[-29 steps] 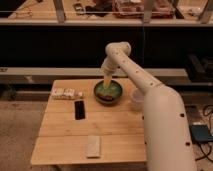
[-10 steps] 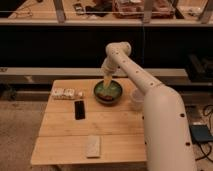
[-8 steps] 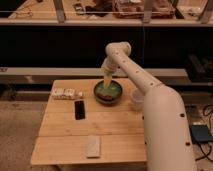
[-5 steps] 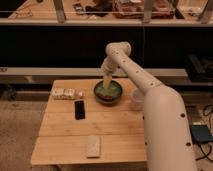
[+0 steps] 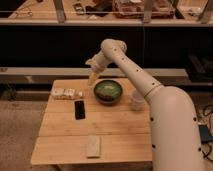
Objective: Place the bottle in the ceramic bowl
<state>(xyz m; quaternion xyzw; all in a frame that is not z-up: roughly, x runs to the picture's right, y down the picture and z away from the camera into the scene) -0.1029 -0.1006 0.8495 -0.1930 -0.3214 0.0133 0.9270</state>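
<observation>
The bottle (image 5: pixel 66 93) is whitish with a speckled label and lies on its side at the far left of the wooden table (image 5: pixel 115 132). The ceramic bowl (image 5: pixel 108 91) is dark outside and green inside and stands at the back middle of the table. My gripper (image 5: pixel 93 78) hangs high above the table, left of the bowl, to the right of the bottle and apart from it. It holds nothing that I can see.
A flat black rectangle (image 5: pixel 79 109) lies in front of the bottle. A pale flat block (image 5: pixel 93 146) lies near the table's front edge. A translucent cup (image 5: pixel 136 100) stands right of the bowl. My white arm (image 5: pixel 165 115) fills the right side.
</observation>
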